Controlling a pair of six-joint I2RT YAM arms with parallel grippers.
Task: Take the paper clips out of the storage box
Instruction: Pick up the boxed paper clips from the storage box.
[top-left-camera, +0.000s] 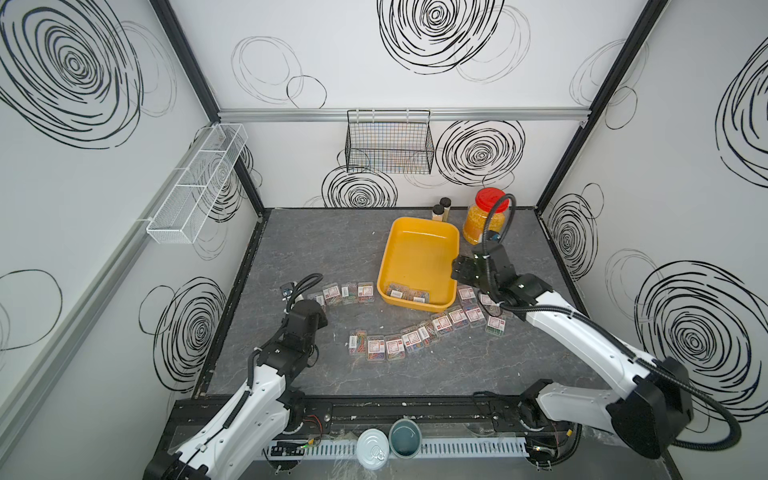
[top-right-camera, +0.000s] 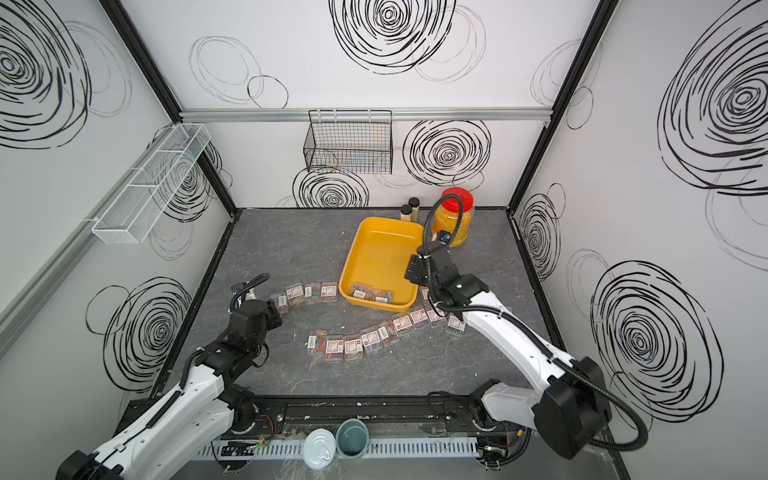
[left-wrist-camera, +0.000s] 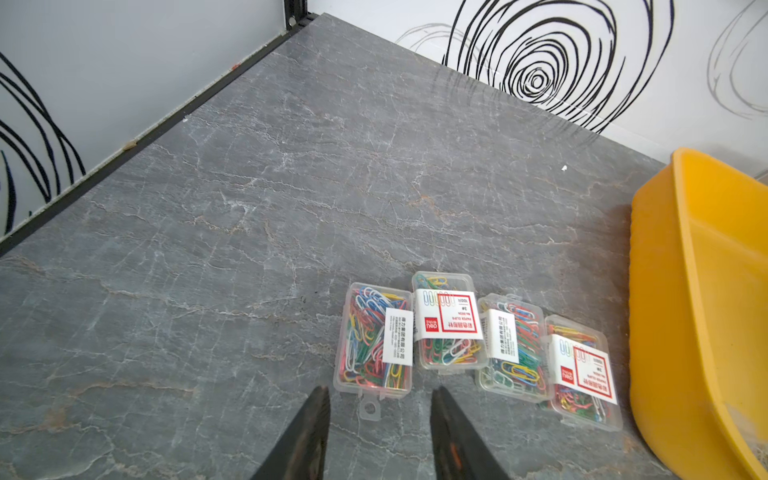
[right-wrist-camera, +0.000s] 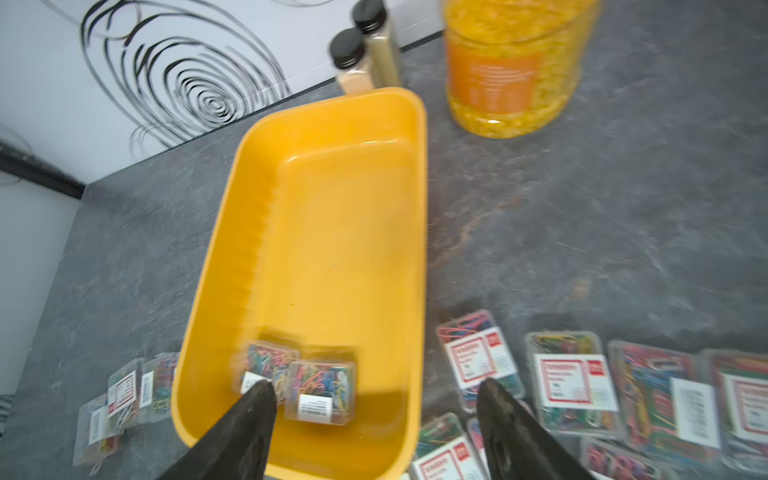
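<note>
**Two more to lift out**

Nearest, the left gripper (left-wrist-camera: 378, 395) hovered narrowly parted and empty over the counter (left-wrist-camera: 249, 208), beside paper clips (left-wrist-camera: 446, 324) lying outside. Beyond, the right gripper (right-wrist-camera: 374, 384) hung wide and empty at the three-o'clock rim of the storage box (top-left-camera: 419, 249). The two cases (top-left-camera: 405, 293) inside lay at its six-o'clock end. The pick looked to call for straddling one case alone, clear of the box's side.

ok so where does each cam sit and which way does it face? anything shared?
Top views: high over the front edge, facing down toward the back wall; left arm, right arm show.
Left wrist: on the left arm, facing four cases beside the tray; left gripper tips show.
Right wrist: on the right arm, facing into the tray at two cases; right gripper tips show.
Shared: all views show the tray; top and right wrist share the two cases.
</note>
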